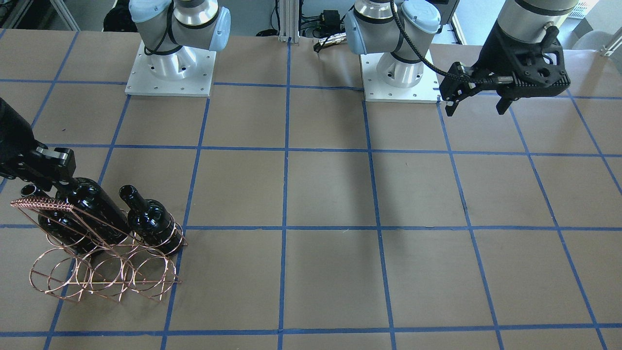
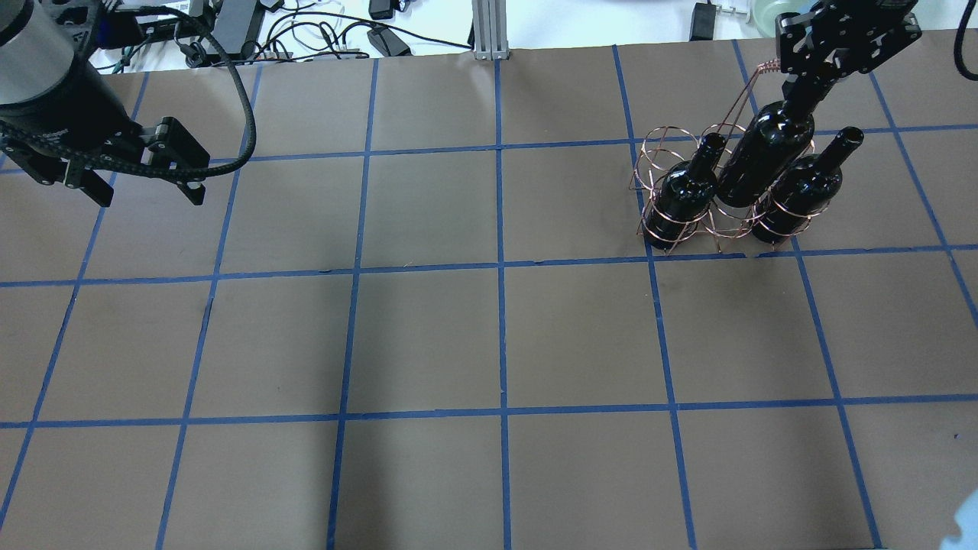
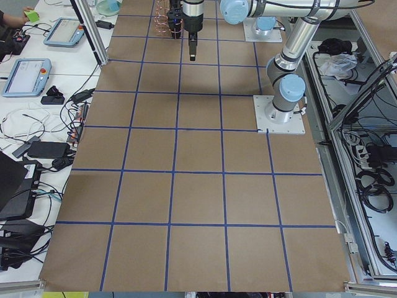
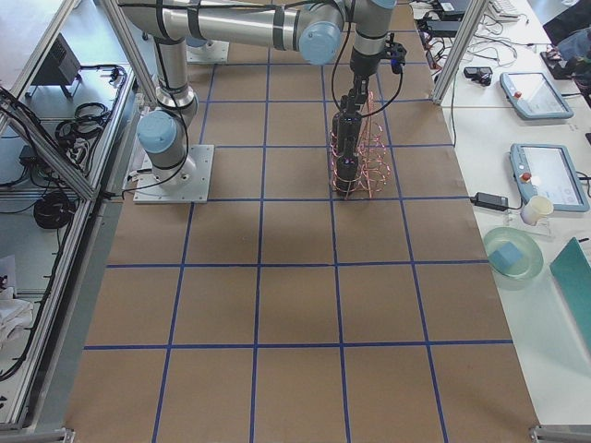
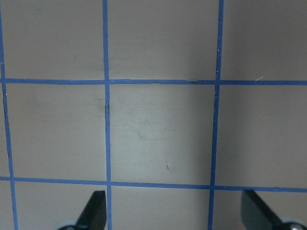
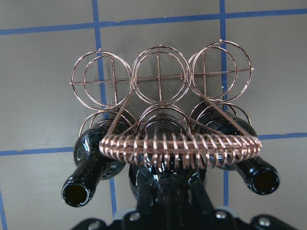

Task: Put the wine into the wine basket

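Observation:
The copper wire wine basket [image 2: 663, 147] stands at the table's far right, also seen in the front view [image 1: 102, 278] and the right wrist view [image 6: 158, 74]. Two black wine bottles [image 2: 682, 197] [image 2: 798, 191] stand in the outer hoops of the row nearest the robot. My right gripper [image 2: 808, 85] is shut on the neck of a third bottle [image 2: 764, 153], which sits in the middle hoop, higher than the others [image 1: 92, 204]. Whether its base touches down is hidden. My left gripper [image 2: 150, 197] is open and empty above the table's far left [image 5: 175, 211].
The basket's three hoops on the operators' side [image 6: 216, 72] hold nothing. Its coil-wrapped handle [image 6: 182, 148] crosses just in front of the held bottle's shoulder. The arm bases [image 1: 170, 68] stand on the brown taped table. Cables lie beyond the far edge [image 2: 306, 38].

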Tool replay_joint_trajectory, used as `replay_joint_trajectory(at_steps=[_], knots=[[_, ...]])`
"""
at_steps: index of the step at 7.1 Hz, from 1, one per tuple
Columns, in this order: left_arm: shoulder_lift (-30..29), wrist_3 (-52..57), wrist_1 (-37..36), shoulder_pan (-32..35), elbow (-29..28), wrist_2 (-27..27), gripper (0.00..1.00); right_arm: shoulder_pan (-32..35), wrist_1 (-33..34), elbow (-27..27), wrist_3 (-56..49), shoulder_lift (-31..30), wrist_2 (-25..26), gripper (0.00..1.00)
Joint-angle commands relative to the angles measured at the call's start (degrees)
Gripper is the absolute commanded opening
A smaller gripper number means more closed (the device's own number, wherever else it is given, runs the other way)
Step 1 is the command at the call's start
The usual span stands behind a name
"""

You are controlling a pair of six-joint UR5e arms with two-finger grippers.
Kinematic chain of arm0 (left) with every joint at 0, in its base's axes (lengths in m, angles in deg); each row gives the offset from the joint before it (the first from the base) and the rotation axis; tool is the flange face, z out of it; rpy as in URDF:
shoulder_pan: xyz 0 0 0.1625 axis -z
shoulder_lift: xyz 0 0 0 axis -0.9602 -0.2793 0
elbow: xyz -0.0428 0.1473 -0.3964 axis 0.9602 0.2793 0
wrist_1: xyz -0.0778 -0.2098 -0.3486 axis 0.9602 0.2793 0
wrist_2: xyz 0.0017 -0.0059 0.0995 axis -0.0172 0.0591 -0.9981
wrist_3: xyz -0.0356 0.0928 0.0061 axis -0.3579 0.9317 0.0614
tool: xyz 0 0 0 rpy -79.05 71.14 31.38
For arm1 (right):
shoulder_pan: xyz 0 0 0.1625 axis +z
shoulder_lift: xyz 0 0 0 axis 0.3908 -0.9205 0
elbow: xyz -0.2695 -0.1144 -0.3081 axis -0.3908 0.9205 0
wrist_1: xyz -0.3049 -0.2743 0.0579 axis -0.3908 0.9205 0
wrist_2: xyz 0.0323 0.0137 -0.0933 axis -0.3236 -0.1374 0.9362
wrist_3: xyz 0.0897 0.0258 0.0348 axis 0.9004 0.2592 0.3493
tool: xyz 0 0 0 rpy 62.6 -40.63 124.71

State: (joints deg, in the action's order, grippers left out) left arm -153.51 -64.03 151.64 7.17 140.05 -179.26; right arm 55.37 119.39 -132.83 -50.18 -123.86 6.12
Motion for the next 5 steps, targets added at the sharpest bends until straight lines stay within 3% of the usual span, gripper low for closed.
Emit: replay_joint_trajectory(at_steps=[1,5], knots=[[-0.24,-0.61,-0.16,1.75,-0.04,-0.26,1.00,0.02,0.38,-0.86,-0.36,0.49,0.12,0.00],[-0.42,-3.51,-1.48,3.08,-0.04,-0.18,1.00,0.02,5.20,-5.34,-2.21,3.04,-0.05,0.00]])
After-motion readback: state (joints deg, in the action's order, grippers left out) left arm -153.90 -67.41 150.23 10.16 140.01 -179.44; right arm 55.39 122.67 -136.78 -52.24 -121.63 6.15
